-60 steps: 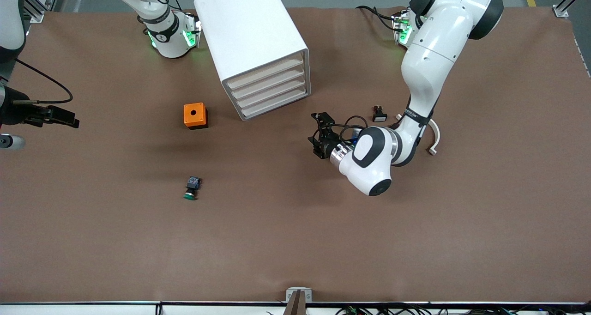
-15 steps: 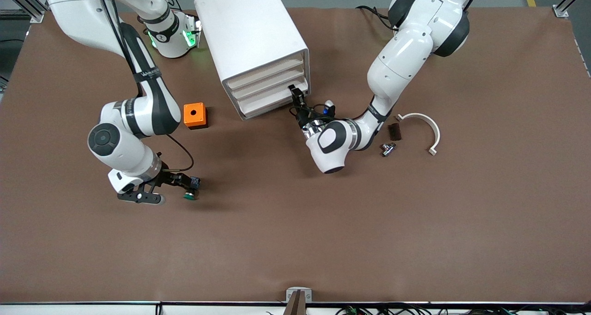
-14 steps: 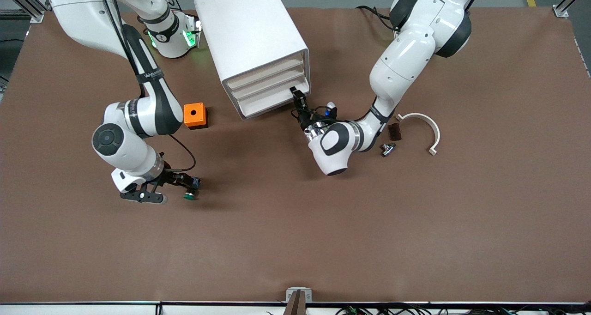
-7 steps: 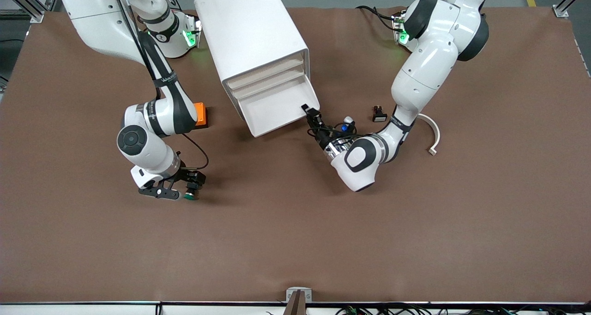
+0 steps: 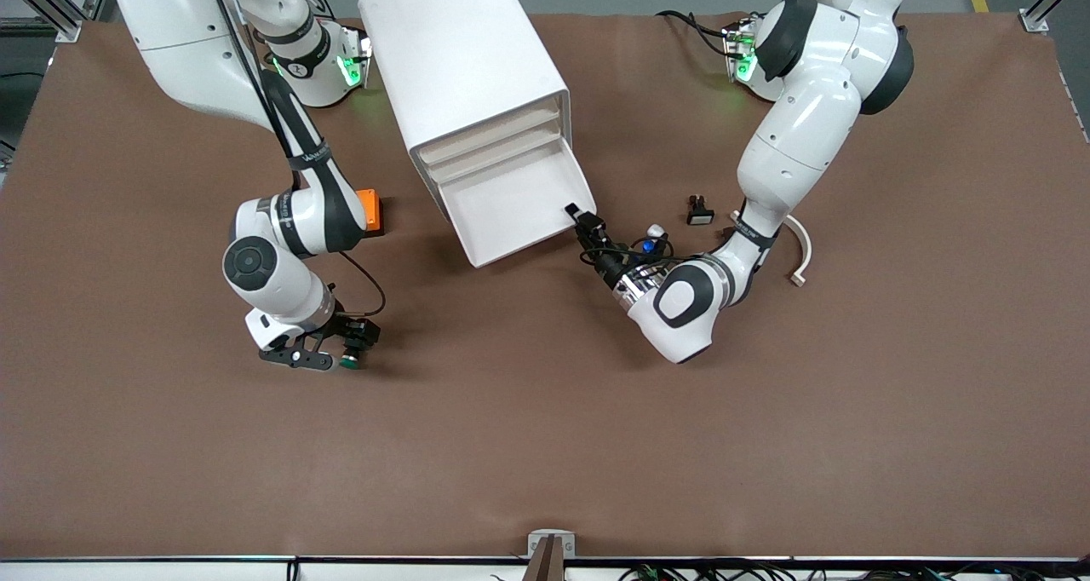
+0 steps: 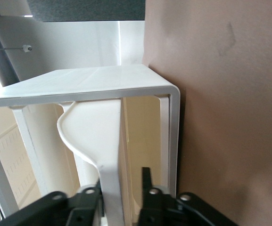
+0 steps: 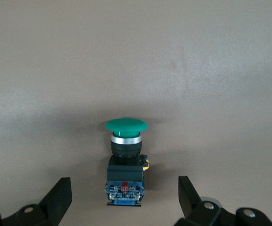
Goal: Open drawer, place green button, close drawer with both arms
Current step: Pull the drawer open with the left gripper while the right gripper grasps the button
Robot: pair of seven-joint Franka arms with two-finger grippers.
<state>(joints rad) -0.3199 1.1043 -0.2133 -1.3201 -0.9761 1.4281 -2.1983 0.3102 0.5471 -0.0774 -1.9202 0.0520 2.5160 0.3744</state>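
The white cabinet stands toward the robots' side of the table. A drawer above its lowest one is pulled well out and shows nothing inside. My left gripper is at the drawer's front corner toward the left arm's end. In the left wrist view the drawer's front wall passes between the parted fingers of the left gripper; one finger lies against it, the other stands clear. The green-capped button lies on its side on the table. My right gripper is open above the button, not touching it.
An orange box sits beside the cabinet, partly covered by the right arm. A black switch with a white face and a white curved piece lie toward the left arm's end, near the left forearm.
The left gripper drew the drawer out toward the front camera, then its fingers parted. The right gripper swung in and came down to above the button.
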